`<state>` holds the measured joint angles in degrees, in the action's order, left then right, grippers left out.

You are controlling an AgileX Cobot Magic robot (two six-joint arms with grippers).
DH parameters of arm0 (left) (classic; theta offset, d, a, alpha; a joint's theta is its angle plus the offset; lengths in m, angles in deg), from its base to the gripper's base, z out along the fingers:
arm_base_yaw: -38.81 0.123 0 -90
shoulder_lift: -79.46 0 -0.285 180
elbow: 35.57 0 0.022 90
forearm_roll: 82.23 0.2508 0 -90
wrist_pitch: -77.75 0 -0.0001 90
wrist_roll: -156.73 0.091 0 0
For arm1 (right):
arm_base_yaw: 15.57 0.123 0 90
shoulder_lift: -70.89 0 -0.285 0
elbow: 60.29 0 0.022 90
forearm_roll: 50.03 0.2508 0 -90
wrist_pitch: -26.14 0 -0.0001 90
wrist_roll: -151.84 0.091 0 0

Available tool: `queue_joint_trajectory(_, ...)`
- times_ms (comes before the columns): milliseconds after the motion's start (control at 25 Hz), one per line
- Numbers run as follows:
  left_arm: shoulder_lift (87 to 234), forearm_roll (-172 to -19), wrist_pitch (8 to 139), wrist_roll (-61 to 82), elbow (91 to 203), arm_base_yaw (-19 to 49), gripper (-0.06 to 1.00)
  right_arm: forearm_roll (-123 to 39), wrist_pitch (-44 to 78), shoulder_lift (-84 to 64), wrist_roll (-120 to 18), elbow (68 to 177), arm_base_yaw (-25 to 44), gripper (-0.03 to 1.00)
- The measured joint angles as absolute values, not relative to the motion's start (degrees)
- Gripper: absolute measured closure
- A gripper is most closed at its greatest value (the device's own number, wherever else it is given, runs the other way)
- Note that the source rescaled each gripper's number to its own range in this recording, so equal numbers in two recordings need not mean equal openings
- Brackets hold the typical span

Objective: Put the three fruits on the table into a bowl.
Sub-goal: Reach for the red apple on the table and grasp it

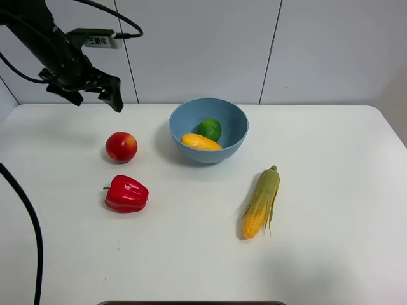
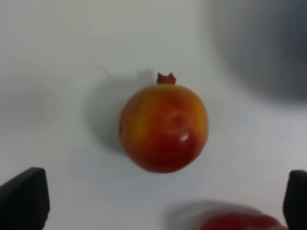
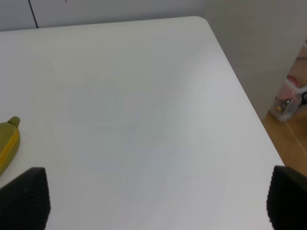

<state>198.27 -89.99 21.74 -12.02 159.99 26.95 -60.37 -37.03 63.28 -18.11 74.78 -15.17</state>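
The round red pomegranate with a yellowish blush (image 1: 121, 147) (image 2: 163, 128) sits on the large white tabletop (image 1: 331, 190), left of the deep light-blue plastic bowl (image 1: 232, 121), which holds the glossy green lime (image 1: 209, 129) and the oval yellow-orange mango (image 1: 200, 142). The left gripper (image 1: 95, 95) (image 2: 160, 201) hangs above the far-left table, beyond the pomegranate, jaws spread wide and empty. The right gripper (image 3: 156, 199), seen only from its wrist, is likewise wide open, holding nothing, over the table's right side.
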Motion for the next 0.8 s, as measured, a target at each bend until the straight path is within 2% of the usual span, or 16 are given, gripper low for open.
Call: queue_joint_trajectory(800,211.68,-91.29,26.44,-10.72,160.35,25.68,-0.06,-60.37,-37.03,63.28,-18.11,74.78,-15.17,0.22)
